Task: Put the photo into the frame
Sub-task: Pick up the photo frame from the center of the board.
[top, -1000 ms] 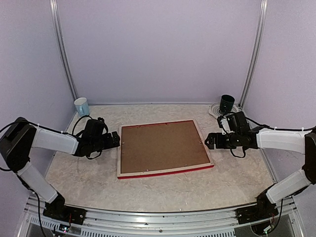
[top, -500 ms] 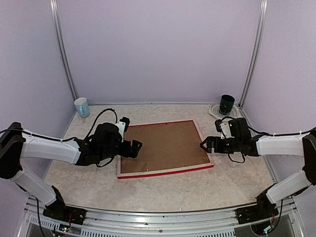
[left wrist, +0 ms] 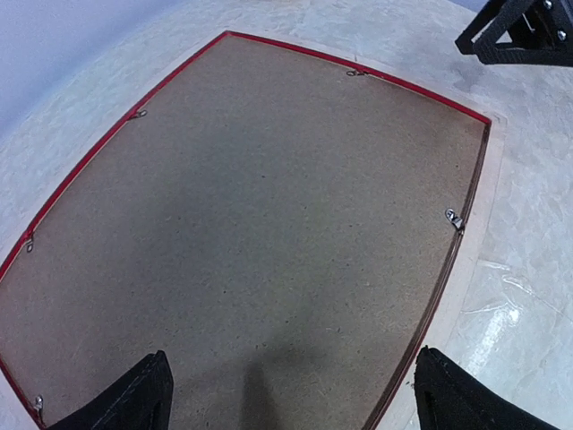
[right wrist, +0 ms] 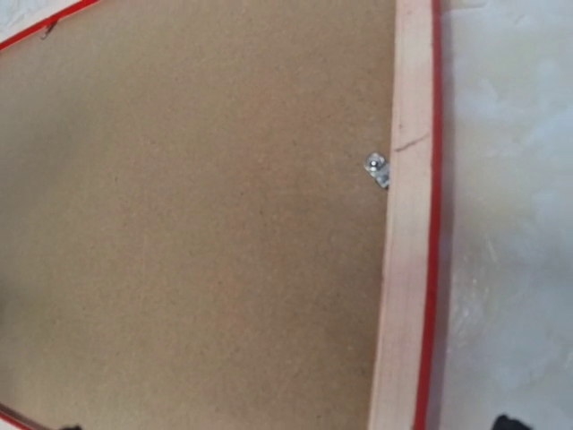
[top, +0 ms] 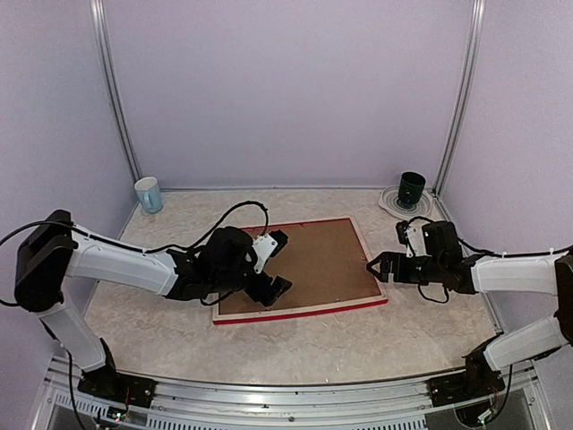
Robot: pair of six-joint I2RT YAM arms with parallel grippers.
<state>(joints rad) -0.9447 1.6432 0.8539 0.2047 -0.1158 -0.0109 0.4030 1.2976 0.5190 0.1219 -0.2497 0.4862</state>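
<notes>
Lower centre of the top view, the left gripper (top: pixel 278 262) hangs over the backing board (top: pixel 327 260), jaws wide, its fingertips cropped in the wrist view. The frame (top: pixel 304 312) lies back-up mid-table, and the photo cannot be made out. At the frame's right rail the right gripper (top: pixel 374 266) gapes, empty. Far corners hold a pale mug (top: pixel 148 193) and a dark cup (top: pixel 412 188).

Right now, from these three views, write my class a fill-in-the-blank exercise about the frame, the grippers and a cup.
1. The frame lies with its ____ side up, showing the brown backing board.
2. The left gripper hovers over the backing board with its jaws ____.
3. The right gripper is beside the frame's ____ edge.
4. The pale cup stands in the table's far ____ corner.
Missing words: back; open; right; left.
</notes>
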